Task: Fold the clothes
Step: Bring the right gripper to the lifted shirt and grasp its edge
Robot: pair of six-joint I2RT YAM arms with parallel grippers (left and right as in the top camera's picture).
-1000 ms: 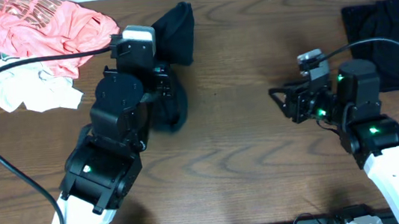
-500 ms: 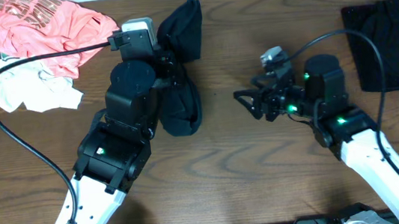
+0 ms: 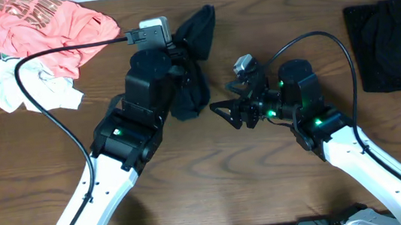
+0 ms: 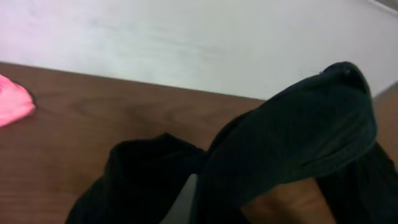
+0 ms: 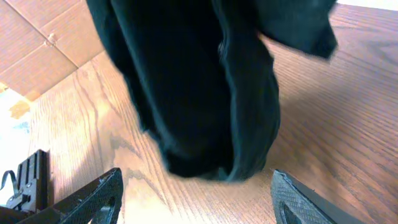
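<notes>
My left gripper [image 3: 183, 70] is shut on a black garment [image 3: 192, 94] and holds it off the table at centre. The cloth hangs in a limp bunch, with one flap [image 3: 202, 23] spread toward the far edge. In the left wrist view the black garment [image 4: 292, 137] fills the lower frame and hides all but one fingertip. My right gripper [image 3: 225, 114] is open and empty, just right of the hanging cloth. In the right wrist view its fingers [image 5: 99, 200] stand wide apart below the garment's bottom end [image 5: 199, 112]; they do not touch it.
A coral-pink tee [image 3: 47, 28] with lettering lies crumpled at the far left on a white garment [image 3: 32, 92]. Another black garment [image 3: 393, 41] lies flat at the far right. The left arm's cable [image 3: 39, 93] loops over the left side of the table.
My left arm has moved right and down, carrying the black garment with it. My right arm has swung left toward the hanging cloth, its gripper still open.
</notes>
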